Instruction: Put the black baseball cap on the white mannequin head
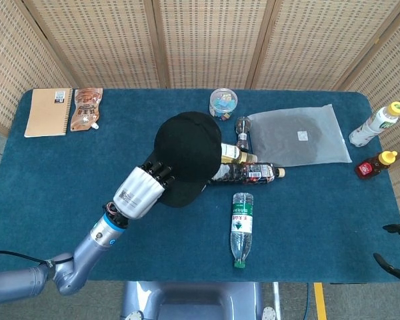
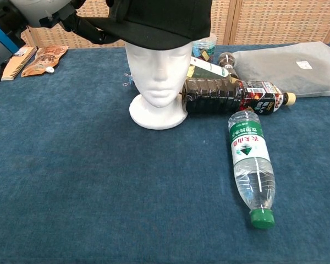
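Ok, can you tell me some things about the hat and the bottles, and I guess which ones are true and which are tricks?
1. The black baseball cap sits on top of the white mannequin head. True.
2. The left hand is touching the cap. True; its fingers are at the cap's edge.
3. The clear water bottle with the green lid is standing up. False; it lies on its side on the blue table.
4. The notebook is right next to the mannequin head. False; it lies far off at the table's back left corner.
5. A dark bottle lies beside the mannequin head. True.
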`<state>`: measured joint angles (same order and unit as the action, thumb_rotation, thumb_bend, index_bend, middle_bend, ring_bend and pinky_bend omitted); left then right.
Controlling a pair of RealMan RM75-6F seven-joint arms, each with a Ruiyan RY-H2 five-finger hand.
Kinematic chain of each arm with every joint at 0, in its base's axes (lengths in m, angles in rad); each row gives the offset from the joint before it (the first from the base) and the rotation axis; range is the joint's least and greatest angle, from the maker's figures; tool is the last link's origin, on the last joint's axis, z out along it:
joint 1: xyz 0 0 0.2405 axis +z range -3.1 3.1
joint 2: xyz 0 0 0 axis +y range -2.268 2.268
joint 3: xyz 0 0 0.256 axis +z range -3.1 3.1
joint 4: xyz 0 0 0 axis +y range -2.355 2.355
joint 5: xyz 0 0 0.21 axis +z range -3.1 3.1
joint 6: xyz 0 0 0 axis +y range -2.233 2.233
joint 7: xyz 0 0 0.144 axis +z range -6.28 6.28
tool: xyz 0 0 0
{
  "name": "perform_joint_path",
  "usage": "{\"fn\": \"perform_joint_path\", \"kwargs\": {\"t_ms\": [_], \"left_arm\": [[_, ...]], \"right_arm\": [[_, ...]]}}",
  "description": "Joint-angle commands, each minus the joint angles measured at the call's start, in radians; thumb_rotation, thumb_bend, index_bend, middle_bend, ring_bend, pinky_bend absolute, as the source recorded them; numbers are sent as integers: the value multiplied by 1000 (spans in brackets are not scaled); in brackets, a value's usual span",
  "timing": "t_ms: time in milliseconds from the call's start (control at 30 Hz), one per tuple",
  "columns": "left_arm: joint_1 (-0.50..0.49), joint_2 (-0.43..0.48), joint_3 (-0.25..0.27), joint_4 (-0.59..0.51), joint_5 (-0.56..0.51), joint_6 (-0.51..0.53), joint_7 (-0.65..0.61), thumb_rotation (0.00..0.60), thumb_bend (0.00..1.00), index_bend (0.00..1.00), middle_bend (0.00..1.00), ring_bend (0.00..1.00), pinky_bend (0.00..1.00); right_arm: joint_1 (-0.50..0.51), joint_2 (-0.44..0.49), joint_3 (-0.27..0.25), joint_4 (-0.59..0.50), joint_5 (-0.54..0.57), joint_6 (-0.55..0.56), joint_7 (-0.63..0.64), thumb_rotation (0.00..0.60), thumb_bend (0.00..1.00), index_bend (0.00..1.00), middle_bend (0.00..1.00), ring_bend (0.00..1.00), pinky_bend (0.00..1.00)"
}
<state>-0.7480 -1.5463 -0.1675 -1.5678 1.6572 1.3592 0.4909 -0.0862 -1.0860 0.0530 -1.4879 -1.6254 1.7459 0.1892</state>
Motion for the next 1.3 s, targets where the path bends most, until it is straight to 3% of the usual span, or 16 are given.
{"fn": "perform_joint_path", "kwargs": {"t_ms": [33,333,733,933,1300], "left_arm": [[5,9,4,-13,-6,-11,14,600,367,646,511,434,672],[33,51,19,-104,-47,-52,87,600,264,426,387,305,500],[85,105,45,-205,-99,-67,174,600,223,248,277,194,437],[122,123,71,-219,-90,-44,204,600,219,229,266,183,427],[220,181,151,-232,-59,9,141,600,220,226,265,175,418]], "right_arm": [[0,0,0,0,1,0,0,600,158,366,424,419,439],[1,-3,0,3,-2,0,3,600,157,366,424,420,442],[1,-4,1,8,-2,3,7,600,159,366,424,420,443],[3,-4,0,7,-4,0,6,600,158,366,424,420,443],[10,-3,1,1,-6,-6,-1,600,158,366,424,420,443]]}}
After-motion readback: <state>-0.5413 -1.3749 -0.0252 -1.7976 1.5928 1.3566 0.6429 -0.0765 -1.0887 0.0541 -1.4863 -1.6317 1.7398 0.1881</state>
